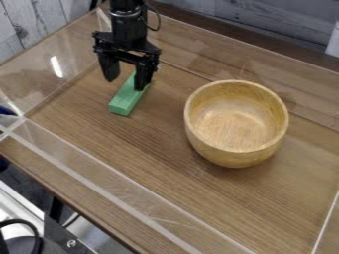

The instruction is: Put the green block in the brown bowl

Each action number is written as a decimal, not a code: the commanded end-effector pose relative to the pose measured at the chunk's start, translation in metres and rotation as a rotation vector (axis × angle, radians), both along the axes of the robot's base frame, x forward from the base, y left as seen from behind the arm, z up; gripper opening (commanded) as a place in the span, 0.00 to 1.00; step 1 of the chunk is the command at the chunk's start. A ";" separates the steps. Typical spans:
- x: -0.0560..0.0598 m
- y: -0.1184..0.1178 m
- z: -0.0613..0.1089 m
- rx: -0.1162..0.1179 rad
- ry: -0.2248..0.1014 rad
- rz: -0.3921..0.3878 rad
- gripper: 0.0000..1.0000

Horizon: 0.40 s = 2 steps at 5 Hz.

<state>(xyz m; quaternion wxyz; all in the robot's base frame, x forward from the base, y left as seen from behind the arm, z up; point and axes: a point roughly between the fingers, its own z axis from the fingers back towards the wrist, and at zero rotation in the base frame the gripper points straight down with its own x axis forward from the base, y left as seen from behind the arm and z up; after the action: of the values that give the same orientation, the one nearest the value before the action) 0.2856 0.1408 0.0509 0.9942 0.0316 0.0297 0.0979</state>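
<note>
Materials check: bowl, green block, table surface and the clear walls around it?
Brown bowl: looks like turned wood, thick walls, visible grain, matte to satin finish.
Green block: uniform bright green, no grain showing; painted wood or plastic, cannot tell.
Table: wood-grain surface, possibly laminate, slight sheen.
Clear walls: transparent sheet with glare, likely acrylic.

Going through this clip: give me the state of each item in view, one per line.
gripper: open, pointing down, poised over the far end of the green block, holding nothing.
green block: lying flat on the table, outside the bowl, not lifted.
brown bowl: upright and empty, to the right of the block, apart from it.
table: wooden, with clear walls around its edges.
</note>
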 end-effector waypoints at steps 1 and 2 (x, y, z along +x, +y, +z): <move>0.008 0.004 0.030 0.043 -0.091 0.001 1.00; 0.007 0.004 0.032 0.046 -0.095 0.000 1.00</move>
<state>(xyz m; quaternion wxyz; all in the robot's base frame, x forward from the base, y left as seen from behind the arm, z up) 0.2862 0.1405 0.0547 0.9943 0.0338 0.0231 0.0988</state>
